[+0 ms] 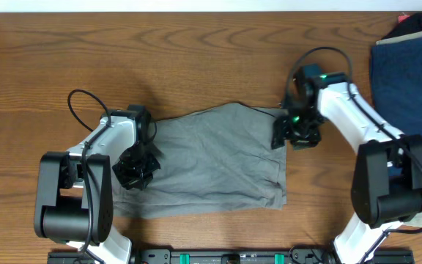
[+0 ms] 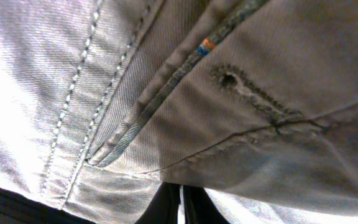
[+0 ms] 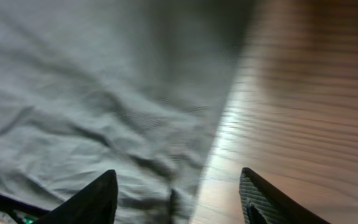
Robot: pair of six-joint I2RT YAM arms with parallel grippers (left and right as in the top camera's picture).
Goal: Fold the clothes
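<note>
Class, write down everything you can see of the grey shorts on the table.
The shorts are light grey woven cloth, lying spread and creased on the wooden table. Close up, they show rows of pale stitching, a buttonhole and a tiny orange-and-blue tag. The left tool is shut on their left edge; the open right tool stands over their right edge.
</note>
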